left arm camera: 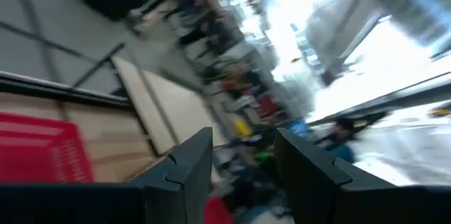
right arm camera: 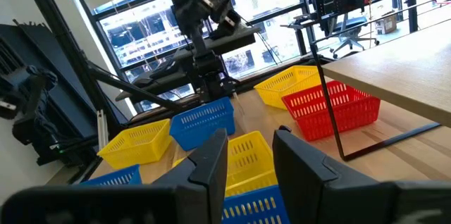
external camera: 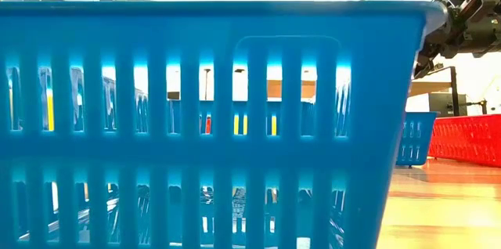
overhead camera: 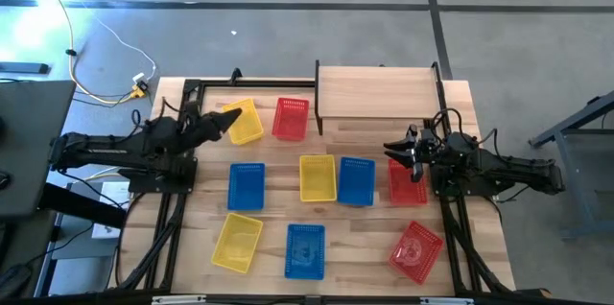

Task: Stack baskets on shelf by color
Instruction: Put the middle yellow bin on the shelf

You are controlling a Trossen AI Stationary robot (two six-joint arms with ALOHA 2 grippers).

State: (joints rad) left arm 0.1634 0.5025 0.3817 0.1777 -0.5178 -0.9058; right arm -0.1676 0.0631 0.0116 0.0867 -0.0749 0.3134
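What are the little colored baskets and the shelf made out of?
The baskets, like this blue basket, look like smooth, slightly glossy plastic: bright even color, molded slots, light glowing through the walls. The shelf looks like pale, matte wood with faint grain, on thin black legs that are probably metal.

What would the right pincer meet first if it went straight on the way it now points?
Probably the left arm across the table: the right pincer points level, above the nearby blue basket and the middle yellow basket beyond; depth is uncertain.

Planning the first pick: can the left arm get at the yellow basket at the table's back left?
Probably yes: the open left gripper hangs high above that yellow basket, with nothing between them.
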